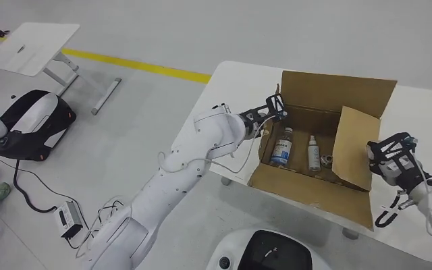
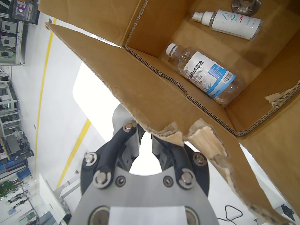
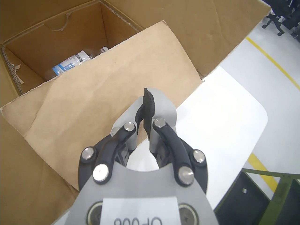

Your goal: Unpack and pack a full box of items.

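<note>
An open cardboard box [image 1: 317,192] stands on the white table [image 1: 229,84]. On its floor lie a clear bottle with a blue-and-white label [image 1: 282,147] [image 2: 204,73], a white spray bottle [image 1: 314,152] [image 2: 229,23] and a round metal flange [image 1: 327,160] [image 2: 246,2]. My left gripper [image 1: 277,106] [image 2: 146,133] is at the box's side flap [image 2: 140,99], shut empty behind its torn edge, which covers the fingertips. My right gripper [image 1: 388,156] [image 3: 145,111] is shut with nothing in it, just outside the opposite flap [image 1: 356,145] [image 3: 98,90], which stands up and leans inward.
The back flap [image 1: 337,91] stands upright and the front flap [image 1: 337,199] hangs over the table's near edge. On the floor are a small white table [image 1: 37,47], a black-and-white machine [image 1: 30,121] with cables, and a yellow line [image 1: 135,64]. A dark green frame [image 3: 269,195] stands beside the table.
</note>
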